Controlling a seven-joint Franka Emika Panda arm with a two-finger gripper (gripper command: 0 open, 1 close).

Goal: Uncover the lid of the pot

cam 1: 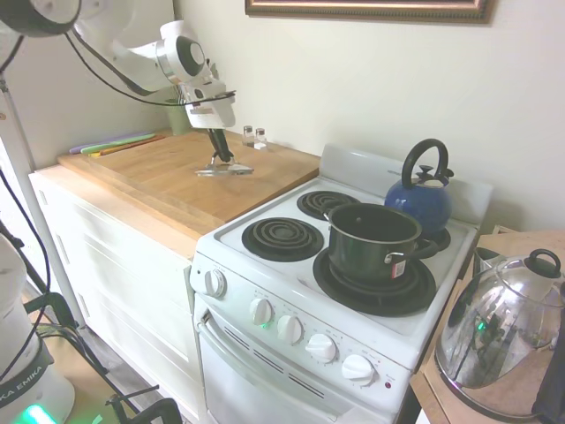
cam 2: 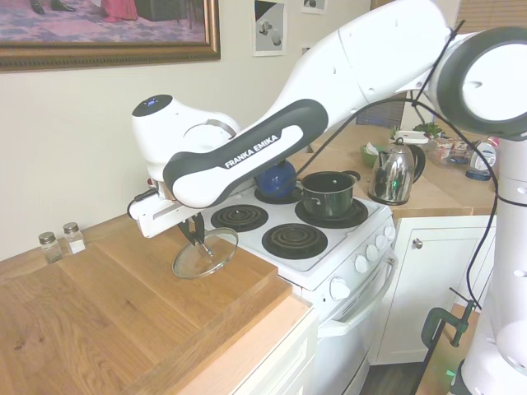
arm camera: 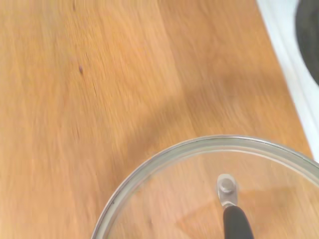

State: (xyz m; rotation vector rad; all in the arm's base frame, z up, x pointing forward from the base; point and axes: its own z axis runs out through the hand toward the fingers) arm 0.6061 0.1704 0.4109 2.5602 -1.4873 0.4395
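I have the gripper (cam 2: 196,233) pinched on the dark loop handle of the lid (cam 2: 205,253), its fingers pressed together around that handle; the lid is off the pot (cam 1: 373,241) and is held just above the wooden countertop (cam 1: 168,177) beside the stove (cam 1: 291,291), close to the stove's edge; in the second exterior view it looks slightly tilted. The pot stands open on the stove's front burner (cam 1: 375,284) nearest the steel kettle (cam 1: 503,331) (its red-white sticker faces the first exterior camera); just behind it on the stove is the blue kettle (cam 1: 420,196). In the wrist view I see the lid's metal rim and clear glass with the wood grain showing through; a strip of the white stove shows at one side. Two small shakers (cam 1: 253,136) stand against the wall on the countertop, behind the lid and apart from it.
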